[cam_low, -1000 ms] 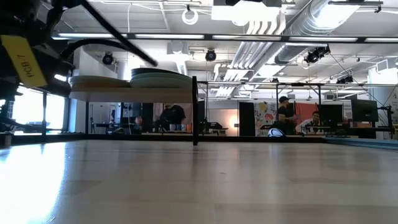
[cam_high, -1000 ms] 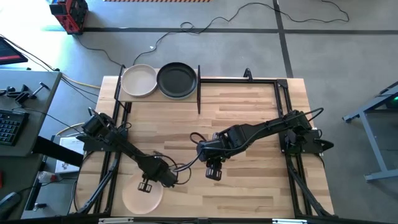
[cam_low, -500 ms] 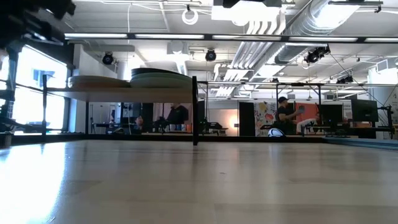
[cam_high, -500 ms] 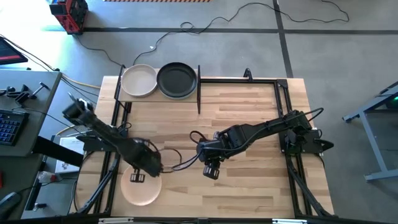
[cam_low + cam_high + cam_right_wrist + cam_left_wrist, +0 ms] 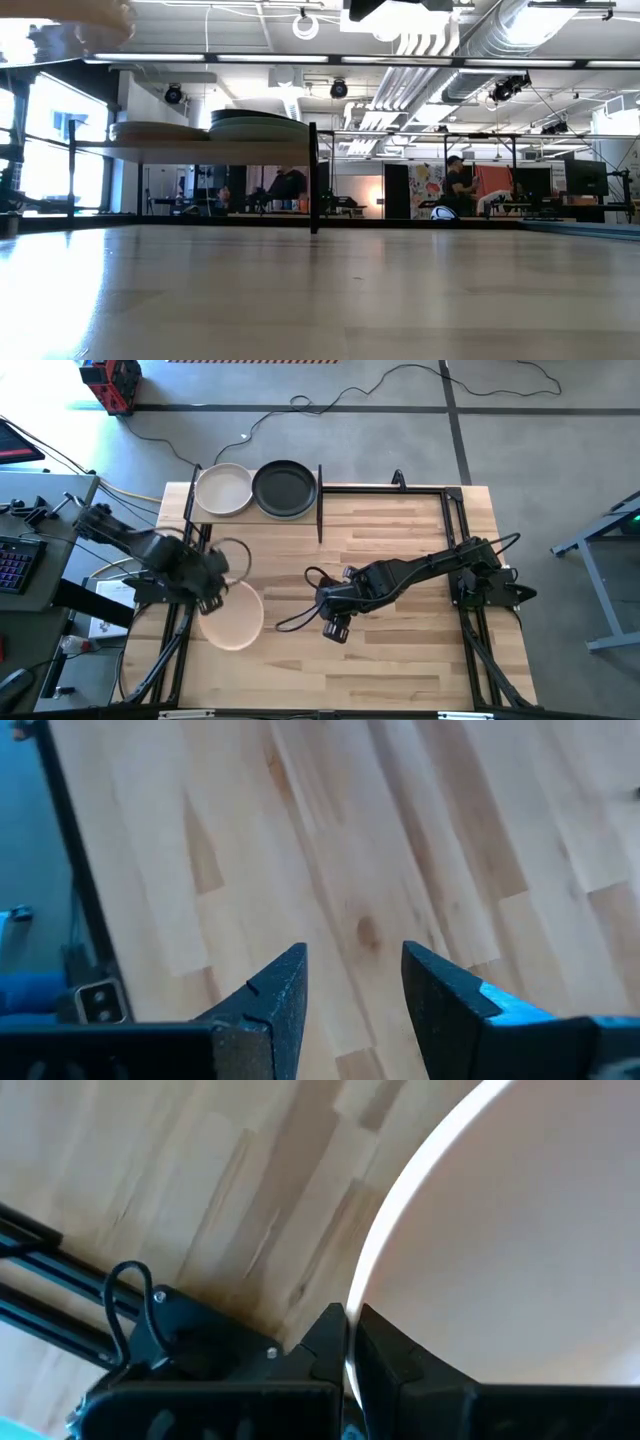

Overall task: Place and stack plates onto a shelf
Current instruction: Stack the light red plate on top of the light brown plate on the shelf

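A beige plate (image 5: 234, 617) is carried above the table's left side by my left gripper (image 5: 211, 597), which is shut on it. In the low view the plate (image 5: 62, 18) shows blurred, high at the picture's upper left. The shelf (image 5: 220, 152) stands at the far left corner. On it a cream plate (image 5: 224, 490) and a black plate (image 5: 285, 488) rest side by side on their undersides. My right gripper (image 5: 335, 630) hovers open over bare wood at mid-table. The other plates are in view. My left gripper (image 5: 350, 1322) pinches the beige plate's rim (image 5: 364, 1292) between its two fingers, on the edge that faces the table's left side. The plate (image 5: 500, 1230) reaches out from the fingers toward the table's right. It is lifted clear of the table.
Black frame rails (image 5: 186, 550) run along the table's left edge next to my left arm. A black post (image 5: 320, 500) marks the shelf's right end. Cables (image 5: 300, 615) trail beside my right gripper. Bare wood (image 5: 400, 660) spreads over the table's middle and near right.
My left gripper has risen from the near left edge and moved toward the far edge and the shelf, staying shut on the beige plate. The plate, low at the table's near edge a second ago, is now lifted clear and carried farther back.
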Robot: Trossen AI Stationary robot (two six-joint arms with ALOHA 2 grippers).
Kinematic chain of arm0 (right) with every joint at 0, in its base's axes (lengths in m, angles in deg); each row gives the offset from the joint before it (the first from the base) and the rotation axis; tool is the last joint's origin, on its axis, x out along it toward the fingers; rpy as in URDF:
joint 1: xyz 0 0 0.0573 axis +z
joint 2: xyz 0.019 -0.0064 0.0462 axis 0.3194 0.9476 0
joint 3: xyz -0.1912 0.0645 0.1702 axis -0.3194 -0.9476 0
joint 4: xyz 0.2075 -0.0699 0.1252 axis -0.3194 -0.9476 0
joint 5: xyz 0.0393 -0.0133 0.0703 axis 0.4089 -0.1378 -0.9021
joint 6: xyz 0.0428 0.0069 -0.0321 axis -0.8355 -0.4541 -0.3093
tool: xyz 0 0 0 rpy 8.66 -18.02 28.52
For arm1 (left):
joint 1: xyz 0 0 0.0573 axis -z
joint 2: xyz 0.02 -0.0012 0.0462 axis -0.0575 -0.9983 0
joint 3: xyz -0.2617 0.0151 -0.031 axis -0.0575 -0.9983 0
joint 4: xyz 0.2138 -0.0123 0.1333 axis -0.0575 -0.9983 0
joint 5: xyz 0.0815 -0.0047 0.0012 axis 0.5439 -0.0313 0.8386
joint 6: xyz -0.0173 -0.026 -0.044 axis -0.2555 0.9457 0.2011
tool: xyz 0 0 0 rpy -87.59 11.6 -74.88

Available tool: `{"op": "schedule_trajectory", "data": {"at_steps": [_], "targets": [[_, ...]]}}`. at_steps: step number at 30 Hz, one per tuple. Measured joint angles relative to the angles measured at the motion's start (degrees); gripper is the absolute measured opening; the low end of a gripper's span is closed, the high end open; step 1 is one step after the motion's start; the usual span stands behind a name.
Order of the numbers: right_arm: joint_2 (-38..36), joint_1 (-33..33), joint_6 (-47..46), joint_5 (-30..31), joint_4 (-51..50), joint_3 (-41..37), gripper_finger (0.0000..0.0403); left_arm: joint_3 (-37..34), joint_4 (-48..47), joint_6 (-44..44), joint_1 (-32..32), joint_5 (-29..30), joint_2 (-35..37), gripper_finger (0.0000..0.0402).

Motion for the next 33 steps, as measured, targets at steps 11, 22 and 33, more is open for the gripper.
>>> {"op": "schedule_trajectory", "data": {"at_steps": [11,22,33], "targets": [[0.00,-2.58,-0.66,6.69,0.24,0.00,0.0142,0.00,-1.20,10.00,-8.99,5.86,11.94,0.0001],[0.00,-9.90,13.13,10.41,0.39,0.00,0.0142,0.00,-1.13,17.27,-17.79,19.54,16.53,0.0001],[0.00,-20.73,33.99,10.44,3.22,0.00,0.0142,0.00,-1.11,26.50,-29.79,26.43,20.74,0.0001]]}}
